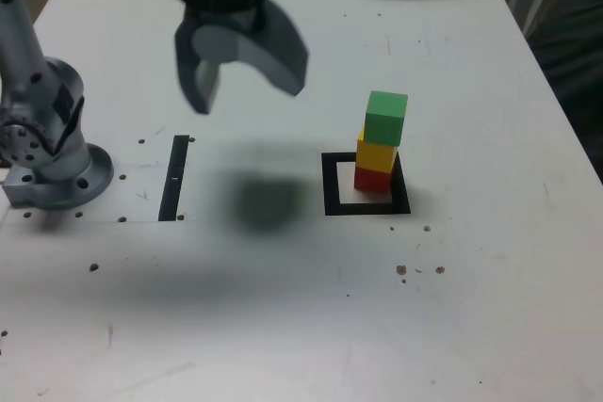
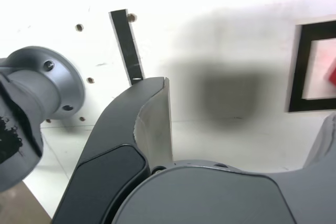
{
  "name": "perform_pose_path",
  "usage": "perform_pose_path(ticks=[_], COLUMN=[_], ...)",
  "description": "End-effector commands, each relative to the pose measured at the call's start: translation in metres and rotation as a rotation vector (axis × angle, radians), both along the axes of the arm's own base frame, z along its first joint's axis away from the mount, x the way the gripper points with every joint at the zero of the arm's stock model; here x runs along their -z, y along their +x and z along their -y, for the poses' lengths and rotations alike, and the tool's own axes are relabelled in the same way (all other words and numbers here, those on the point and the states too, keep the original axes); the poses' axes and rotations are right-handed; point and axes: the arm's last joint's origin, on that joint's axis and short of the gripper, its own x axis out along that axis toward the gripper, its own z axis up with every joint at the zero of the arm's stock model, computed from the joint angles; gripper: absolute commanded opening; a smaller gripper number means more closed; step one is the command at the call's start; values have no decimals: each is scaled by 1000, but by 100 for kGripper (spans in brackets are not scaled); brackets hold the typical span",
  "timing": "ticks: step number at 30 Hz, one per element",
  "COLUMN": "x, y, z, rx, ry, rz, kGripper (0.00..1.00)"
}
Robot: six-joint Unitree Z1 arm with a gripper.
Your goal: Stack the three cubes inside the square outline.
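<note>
Exterior view: unmarked cubes (image 1: 382, 143), stacked.

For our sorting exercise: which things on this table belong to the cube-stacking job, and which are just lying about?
Job: red cube, yellow cube, green cube, square outline, tool.

Lying about: black strip, table.

No writing, label, brand or number can be read anywhere here: not on the cubes, the white table, the black strip or the arm's grey base.
</note>
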Motion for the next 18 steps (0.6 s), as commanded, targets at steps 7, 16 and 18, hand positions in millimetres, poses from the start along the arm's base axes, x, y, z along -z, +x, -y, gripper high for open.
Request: perform_pose_path(ticks=[7,16,18], x=[32,51,55], y=[-36,-58,-60], z=[-2,-2,-2], rx=[-59,-76,-76], ry=[-29,-40,-39], rz=[-24,-51,-55], kGripper=[100,100,100])
